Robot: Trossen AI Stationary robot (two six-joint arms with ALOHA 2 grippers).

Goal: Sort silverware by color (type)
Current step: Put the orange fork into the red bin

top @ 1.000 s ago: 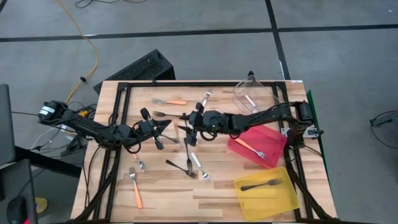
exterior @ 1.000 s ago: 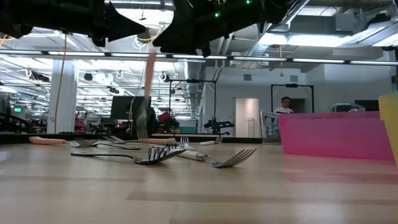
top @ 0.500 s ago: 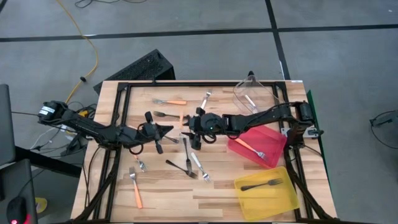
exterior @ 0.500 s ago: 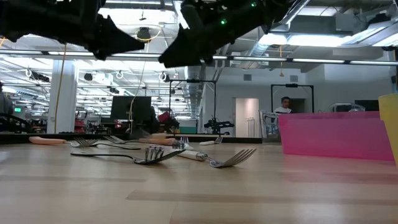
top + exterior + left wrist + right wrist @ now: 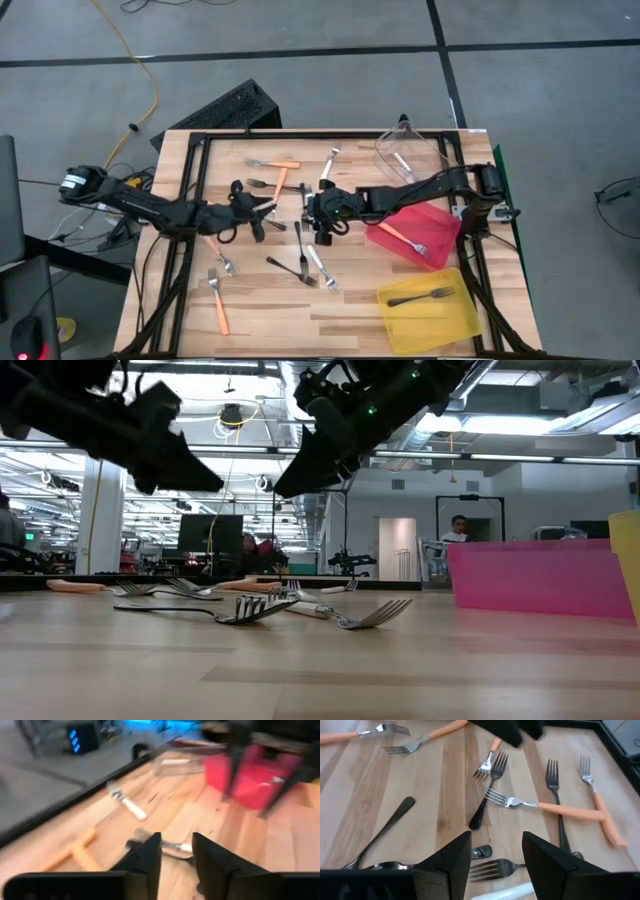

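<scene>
Dark right fingers point(image 5: 492, 857) parted, empty

Two black arms w/ wedge fingers point(image 5: 451, 865)

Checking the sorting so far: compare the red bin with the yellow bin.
The red bin holds an orange-handled fork; the yellow bin holds a black fork. Red sits nearer the table's middle, yellow at its corner. Both hold one fork apiece.
</scene>
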